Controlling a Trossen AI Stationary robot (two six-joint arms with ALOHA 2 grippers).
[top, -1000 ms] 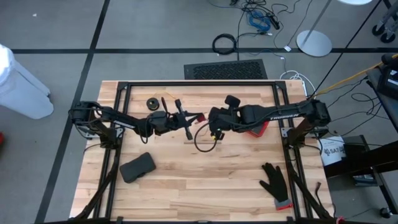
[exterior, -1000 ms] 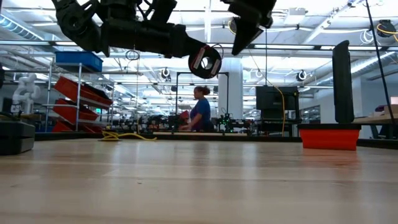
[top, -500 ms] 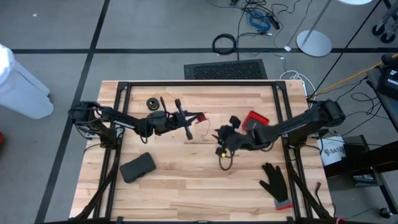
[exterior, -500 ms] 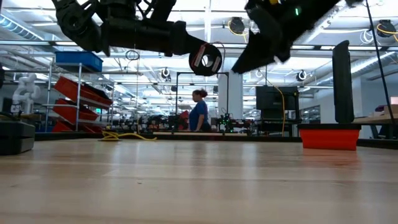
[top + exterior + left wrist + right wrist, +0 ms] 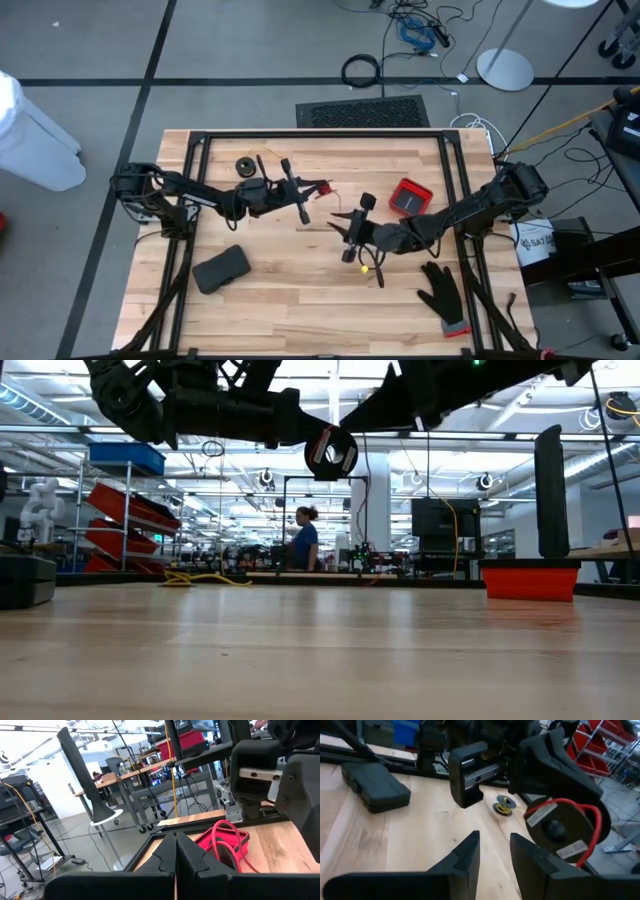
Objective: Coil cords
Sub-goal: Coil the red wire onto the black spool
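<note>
Over the middle of the table (image 5: 300, 300), I have the left gripper (image 5: 300, 195) raised off the wood, its fingers (image 5: 167, 855) pressed flat together in the left wrist view. Just ahead of that arm, a round black spool (image 5: 560, 827) with a white label carries the red cord (image 5: 587, 820), which loops around its rim; in the low view the same spool (image 5: 330, 452) hangs high above the tabletop at the tip of the left arm, though I cannot tell exactly how it is held there.

The right gripper (image 5: 352, 232) sits nearer the table's front, just right of centre, well apart from the left one. Its fingers (image 5: 465, 857) stand parted with bare wood showing between them and nothing in the gap.

The second spool (image 5: 245, 165), wound with yellow-tan cord (image 5: 505, 806), lies flat on the wood toward the back left, behind the left arm.

A flat black case (image 5: 221, 268) rests at the front left, a red box (image 5: 410, 197) at the right, and a black glove (image 5: 441, 291) near the front right corner. In the room beyond, I see a person (image 5: 303, 540) in a blue top.
</note>
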